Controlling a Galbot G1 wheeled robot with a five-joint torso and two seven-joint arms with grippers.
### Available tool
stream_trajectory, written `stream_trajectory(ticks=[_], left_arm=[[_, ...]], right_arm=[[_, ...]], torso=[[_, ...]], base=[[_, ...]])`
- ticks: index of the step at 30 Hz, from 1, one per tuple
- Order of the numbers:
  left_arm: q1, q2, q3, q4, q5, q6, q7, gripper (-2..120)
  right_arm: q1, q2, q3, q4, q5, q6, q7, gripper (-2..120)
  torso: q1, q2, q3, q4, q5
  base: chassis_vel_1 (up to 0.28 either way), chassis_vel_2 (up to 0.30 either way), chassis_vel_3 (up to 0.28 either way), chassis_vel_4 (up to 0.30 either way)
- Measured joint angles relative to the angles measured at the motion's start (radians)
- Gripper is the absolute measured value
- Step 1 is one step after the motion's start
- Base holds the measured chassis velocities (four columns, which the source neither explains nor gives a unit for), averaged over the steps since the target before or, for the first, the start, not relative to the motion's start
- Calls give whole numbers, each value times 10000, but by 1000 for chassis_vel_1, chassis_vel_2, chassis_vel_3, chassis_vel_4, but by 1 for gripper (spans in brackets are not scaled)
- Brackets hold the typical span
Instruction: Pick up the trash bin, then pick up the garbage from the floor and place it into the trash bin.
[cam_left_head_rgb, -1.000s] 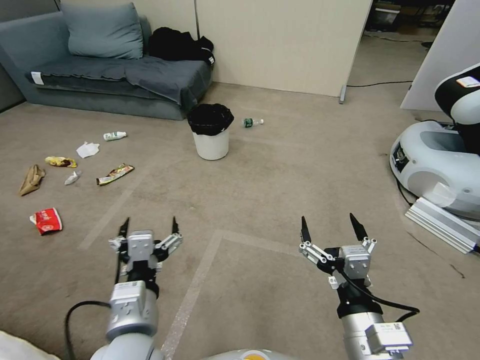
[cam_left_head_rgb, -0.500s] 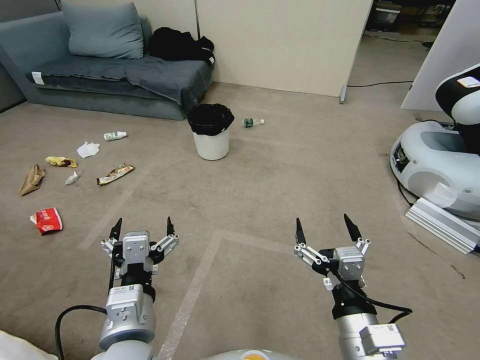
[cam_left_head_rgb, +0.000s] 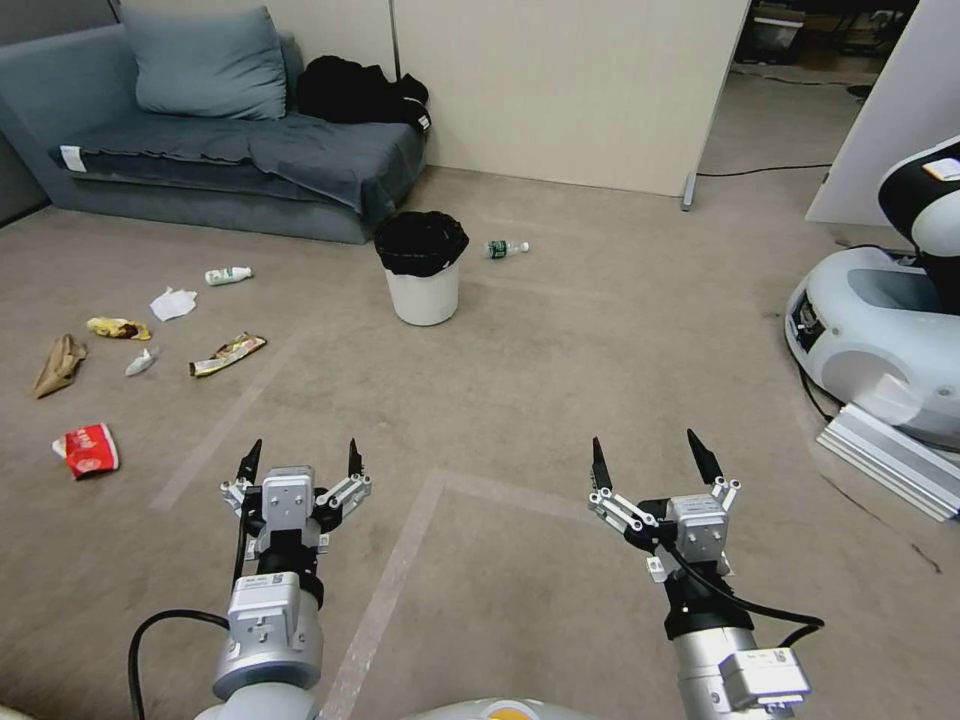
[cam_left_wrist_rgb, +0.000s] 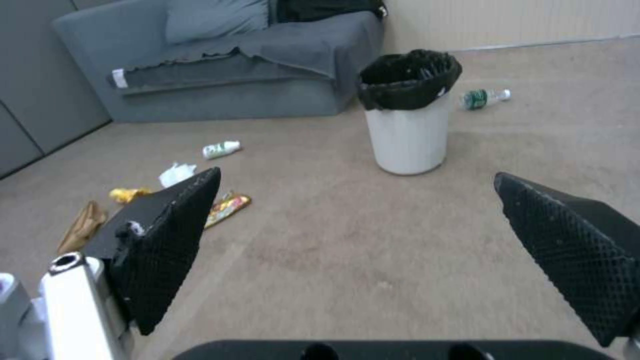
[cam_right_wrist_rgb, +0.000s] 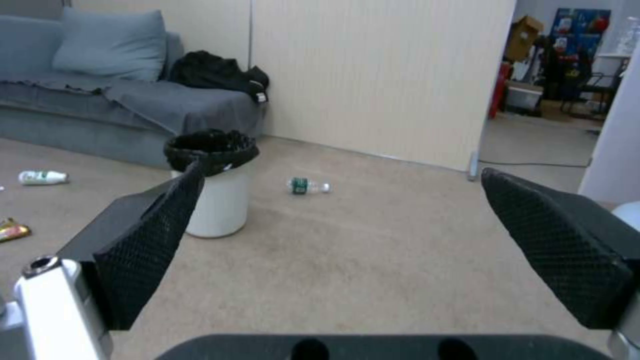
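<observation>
Right in front of me, my left gripper (cam_left_head_rgb: 300, 458) has shifted a little since a moment ago, and its fingers are apart with nothing between them. My right gripper (cam_left_head_rgb: 650, 455) hangs beside it, also spread wide and empty. Both float above the floor (cam_left_head_rgb: 520, 400). The whole room has slid a tiny bit in my head view, so I think I am rolling or turning, getting ready to go to the bin. I have not picked up anything yet.

To my left lie the garbage bits: a red packet (cam_left_head_rgb: 86, 450), a brown paper bag (cam_left_head_rgb: 58, 364), a yellow wrapper (cam_left_head_rgb: 118, 327), a long snack wrapper (cam_left_head_rgb: 227, 354), a white tissue (cam_left_head_rgb: 172, 303) and a small bottle (cam_left_head_rgb: 228, 275).

Farther ahead stands the trash bin (cam_left_head_rgb: 424, 290), upright, well apart from my grippers. Its black bag (cam_left_wrist_rgb: 408, 79) folds over the rim. I cannot tell if anything is inside. Another bottle (cam_left_head_rgb: 506, 248) lies near it, and the gray sofa (cam_left_head_rgb: 230, 150) sits behind.
</observation>
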Motion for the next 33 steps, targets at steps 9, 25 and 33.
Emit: stream_trajectory(ticks=[9, 25, 33], left_arm=[[-23, -6, -12, 10, 2, 3, 50, 100], [-58, -78, -63, 27, 44, 34, 48, 100], [-116, -103, -18, 128, 50, 15, 39, 100]], right_arm=[[14, -4, 9, -23, 35, 0, -42, 100], [23, -7, 16, -23, 45, -17, -46, 100], [22, -6, 51, -75, 32, -11, -47, 100]], torso=[[1, -1, 1, 0, -3], [1, 0, 1, 0, -1], [1, 0, 0, -1, -2]], base=[[-245, 247, 248, -232], [-220, 222, 221, -219], [-220, 229, 216, -227]])
